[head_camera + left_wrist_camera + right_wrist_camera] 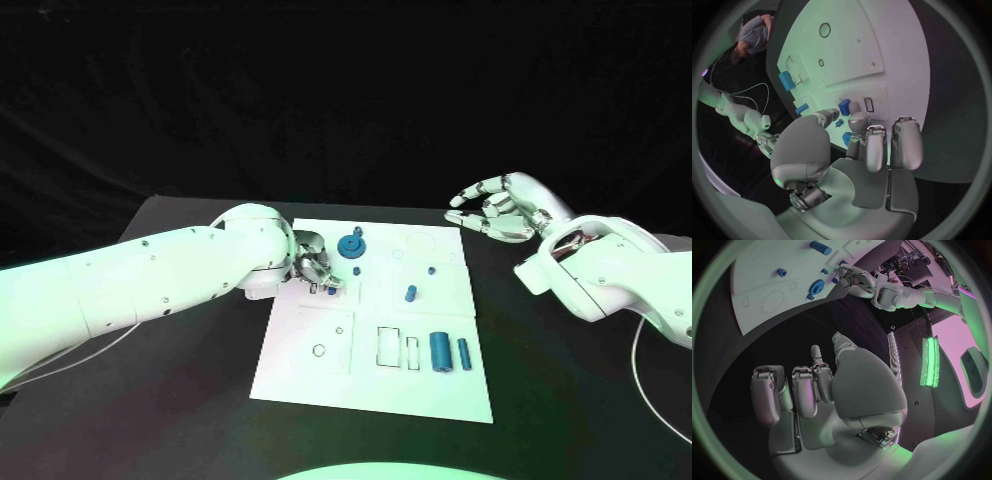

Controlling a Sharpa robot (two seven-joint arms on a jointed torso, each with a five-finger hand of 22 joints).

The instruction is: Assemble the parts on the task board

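The white task board (325, 375) lies mid-table. My left hand (315, 264) hovers low over its upper left part, fingertips down by two small blue parts (330, 290). In the left wrist view a small blue part (839, 122) sits between the thumb and a finger of that hand (870, 150), and I cannot tell whether it is gripped. A blue gear-like part (352, 246) stands just beside the hand. My right hand (499, 208) hangs off the board's far right corner, fingers half curled and apart, holding nothing. It also rises mid-picture in the right wrist view (817, 390).
A small blue piece (411, 293) lies mid-board. A thick blue cylinder (440, 351) and a thin one (464, 351) lie near the board's right edge, beside two rectangular slots (389, 346). Black table (173, 430) surrounds the board.
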